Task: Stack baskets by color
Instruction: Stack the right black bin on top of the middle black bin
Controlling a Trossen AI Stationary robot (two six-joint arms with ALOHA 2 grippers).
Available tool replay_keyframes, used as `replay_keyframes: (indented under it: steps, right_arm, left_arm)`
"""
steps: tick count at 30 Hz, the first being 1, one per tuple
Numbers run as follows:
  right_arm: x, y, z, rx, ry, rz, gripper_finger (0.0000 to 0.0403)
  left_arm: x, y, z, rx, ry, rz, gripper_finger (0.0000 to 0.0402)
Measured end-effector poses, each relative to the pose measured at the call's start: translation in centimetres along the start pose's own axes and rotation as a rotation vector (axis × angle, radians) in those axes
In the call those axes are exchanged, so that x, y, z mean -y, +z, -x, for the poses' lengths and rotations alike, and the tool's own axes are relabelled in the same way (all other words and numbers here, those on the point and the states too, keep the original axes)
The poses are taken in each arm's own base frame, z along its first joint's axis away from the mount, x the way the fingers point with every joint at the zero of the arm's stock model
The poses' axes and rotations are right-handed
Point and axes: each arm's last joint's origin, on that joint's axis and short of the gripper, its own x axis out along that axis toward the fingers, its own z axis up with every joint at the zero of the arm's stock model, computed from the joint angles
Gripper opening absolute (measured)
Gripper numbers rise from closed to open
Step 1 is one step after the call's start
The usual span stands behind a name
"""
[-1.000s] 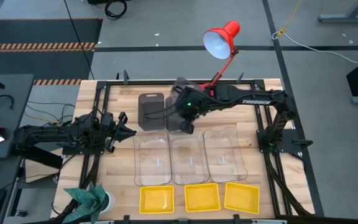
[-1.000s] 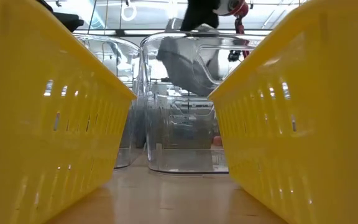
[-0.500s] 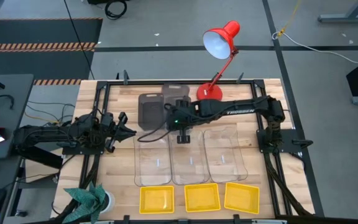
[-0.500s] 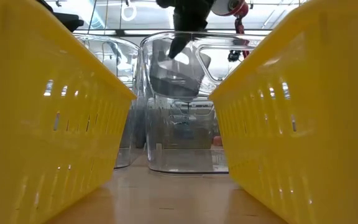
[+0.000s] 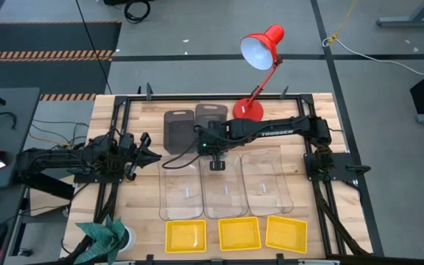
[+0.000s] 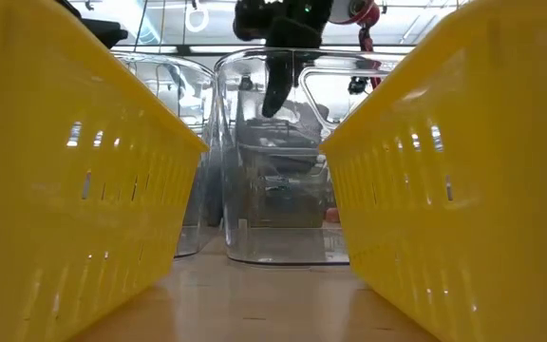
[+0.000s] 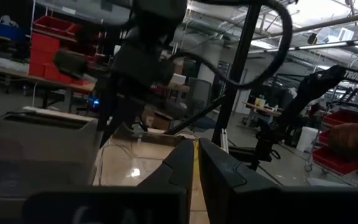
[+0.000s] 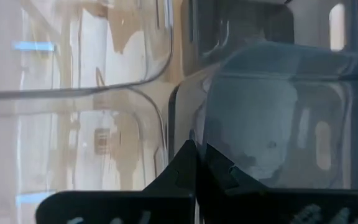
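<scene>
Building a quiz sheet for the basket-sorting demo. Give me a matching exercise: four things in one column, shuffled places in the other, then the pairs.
Things:
1. yellow baskets
2. clear baskets
3. red desk lamp
4. left gripper

Places:
A. far edge of the table, base beside the dark grey baskets
B. row at the near edge
C. left side, away from the baskets
D. middle row

Pairs: 1-B, 2-D, 3-A, 4-C

white lettering reading "trossen" runs along the dark forearm of the right robot arm [image 5: 271, 132] seen from above. the same word, cut off at the frame edge, shows on a dark arm segment [image 7: 328, 78] in the left wrist view.
</scene>
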Motion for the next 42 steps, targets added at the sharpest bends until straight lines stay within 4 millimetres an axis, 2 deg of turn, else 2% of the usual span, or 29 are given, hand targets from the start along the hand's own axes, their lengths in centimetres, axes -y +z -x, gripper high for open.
replay_keyframes:
  steps: [23,42]
  right_arm:
    - [0.7,-0.2,-0.3,-0.009,0.034,-0.061,0.0005]
    - [0.9,-0.7,-3.5,-0.110,0.044,-0.063,0.0005]
  left_arm:
    - [0.0,0.0,0.0,0.002,-0.001,-0.001,0.0033]
    - [0.0,0.0,0.0,-0.002,0.000,0.001,0.0029]
